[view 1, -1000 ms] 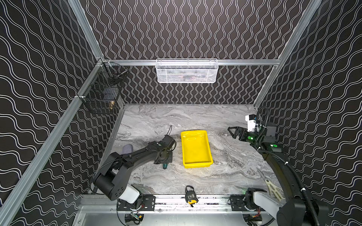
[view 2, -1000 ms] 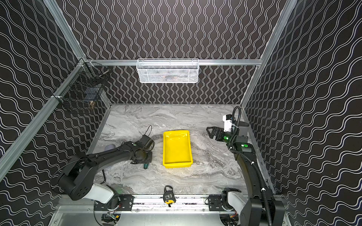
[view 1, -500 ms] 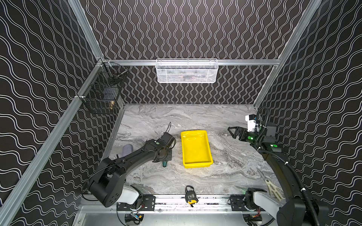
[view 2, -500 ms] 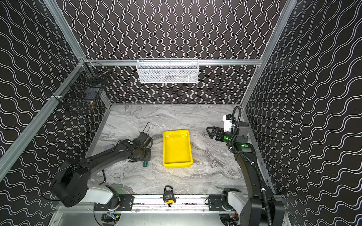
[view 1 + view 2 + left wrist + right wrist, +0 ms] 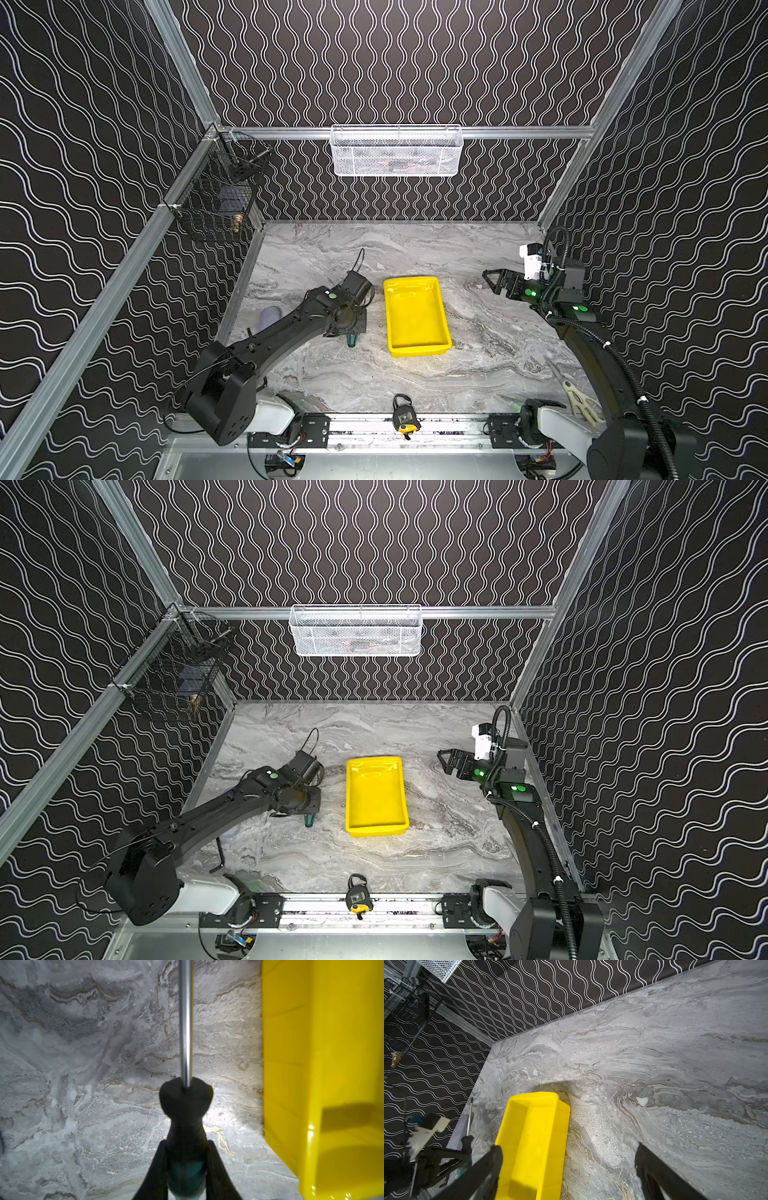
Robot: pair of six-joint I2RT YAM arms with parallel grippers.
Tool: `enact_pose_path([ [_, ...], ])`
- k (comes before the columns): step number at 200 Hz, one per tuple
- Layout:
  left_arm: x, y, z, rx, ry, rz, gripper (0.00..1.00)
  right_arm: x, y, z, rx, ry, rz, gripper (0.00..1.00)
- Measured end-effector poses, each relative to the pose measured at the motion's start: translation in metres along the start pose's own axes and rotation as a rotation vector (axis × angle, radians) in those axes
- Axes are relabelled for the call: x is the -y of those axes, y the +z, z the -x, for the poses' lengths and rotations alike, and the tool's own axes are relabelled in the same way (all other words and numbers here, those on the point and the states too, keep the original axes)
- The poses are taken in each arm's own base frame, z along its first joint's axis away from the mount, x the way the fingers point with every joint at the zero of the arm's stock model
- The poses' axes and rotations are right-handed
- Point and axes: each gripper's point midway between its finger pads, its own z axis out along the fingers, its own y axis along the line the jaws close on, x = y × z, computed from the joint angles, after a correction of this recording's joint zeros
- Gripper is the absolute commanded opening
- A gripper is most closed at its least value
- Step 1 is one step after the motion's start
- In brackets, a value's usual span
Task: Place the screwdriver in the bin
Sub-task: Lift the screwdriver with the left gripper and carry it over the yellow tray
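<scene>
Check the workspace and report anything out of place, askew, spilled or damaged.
Nothing stands out. The left end effector is closed on the screwdriver beside the bin, which sits flat and holds nothing. The scissors and tape measure lie loose near the front rail, intact. No spills show.

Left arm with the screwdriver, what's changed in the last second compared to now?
The left gripper stays shut on the screwdriver beside the bin, but the arm behind it has swung: its elbow and shoulder link dropped lower and further left in both top views, with the gripper shifting only slightly. The bin, the right gripper, the tape measure and the scissors have not moved.
</scene>
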Motion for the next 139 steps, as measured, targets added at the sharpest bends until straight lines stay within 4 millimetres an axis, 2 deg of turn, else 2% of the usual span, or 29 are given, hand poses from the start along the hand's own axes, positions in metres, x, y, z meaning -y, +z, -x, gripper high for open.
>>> enact_pose_path([
  [43,0.031,-0.025,0.024,0.029,0.061,-0.058,0.00,-0.001,0.000,0.000,-0.001,-0.001,0.006,0.99],
  [84,0.091,-0.039,0.050,0.053,0.181,-0.134,0.00,-0.003,-0.001,0.002,0.004,-0.004,0.009,0.99],
  [107,0.127,-0.030,0.053,0.035,0.244,-0.173,0.00,-0.003,-0.001,0.003,0.005,-0.005,0.010,0.99],
  [139,0.160,-0.004,0.045,-0.026,0.307,-0.183,0.00,-0.003,-0.001,0.003,0.005,-0.005,0.010,0.99],
])
